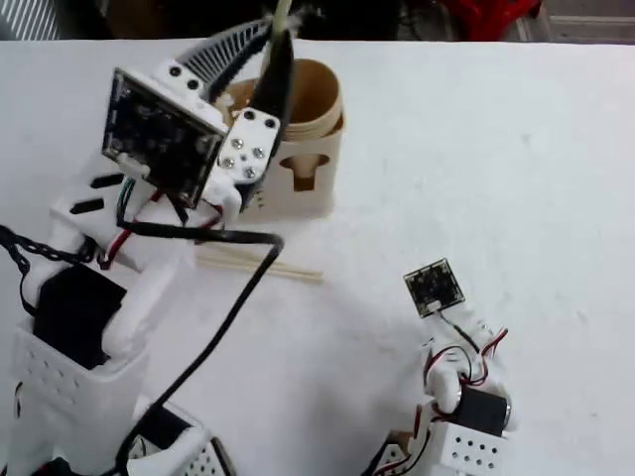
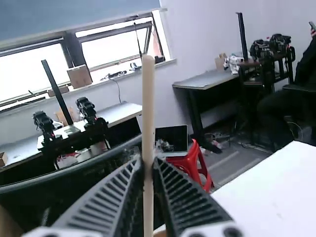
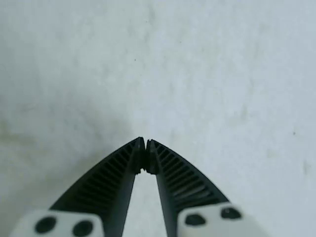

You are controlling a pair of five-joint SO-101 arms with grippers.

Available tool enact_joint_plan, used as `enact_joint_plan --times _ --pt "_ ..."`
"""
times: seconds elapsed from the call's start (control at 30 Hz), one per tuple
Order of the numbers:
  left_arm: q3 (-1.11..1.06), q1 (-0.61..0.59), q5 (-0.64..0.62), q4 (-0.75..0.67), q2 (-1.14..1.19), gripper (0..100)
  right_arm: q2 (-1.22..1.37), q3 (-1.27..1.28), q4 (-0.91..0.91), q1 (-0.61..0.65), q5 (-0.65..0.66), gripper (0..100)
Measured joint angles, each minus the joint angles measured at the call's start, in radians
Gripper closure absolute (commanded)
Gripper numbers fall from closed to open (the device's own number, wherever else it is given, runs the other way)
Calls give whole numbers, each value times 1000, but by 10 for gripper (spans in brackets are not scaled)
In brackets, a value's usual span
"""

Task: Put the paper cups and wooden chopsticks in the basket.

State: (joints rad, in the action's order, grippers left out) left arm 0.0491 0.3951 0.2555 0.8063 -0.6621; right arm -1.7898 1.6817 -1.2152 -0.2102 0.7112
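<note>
The left gripper [image 2: 148, 162] was clamped on one wooden chopstick [image 2: 148, 103], holding it upright between the ribbed fingers. From above, that gripper [image 1: 260, 59] hung over the basket [image 1: 310, 174], where a tan paper cup [image 1: 319, 94] sat inside. More chopsticks [image 1: 263, 264] lay flat on the white table [image 1: 516, 149], just in front of the basket. The right gripper [image 3: 144, 144] was low over bare table, well apart, its jaws pressed together on nothing.

1 basket [image 1: 327, 159], w/ at least 1 paper cup [image 1: 319, 99] in it. 1 chopstick [image 2: 148, 98] upright. Approx. 2 more chopsticks [image 1: 263, 264] lie on the surface [image 1: 496, 149].
</note>
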Motion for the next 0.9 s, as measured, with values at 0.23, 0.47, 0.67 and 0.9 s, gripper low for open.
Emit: enact_joint_plan --times 0.23,0.47,0.67,0.9 --pt "29 -163 -52 -98 86 973 0 0 0 0 0 981" --pt "94 -345 -341 -107 267 973 0 0 0 0 0 981" --pt "94 -353 -362 -107 328 972 0 0 0 0 0 981" --pt "94 -358 -362 -107 328 968 0 0 0 0 0 981"
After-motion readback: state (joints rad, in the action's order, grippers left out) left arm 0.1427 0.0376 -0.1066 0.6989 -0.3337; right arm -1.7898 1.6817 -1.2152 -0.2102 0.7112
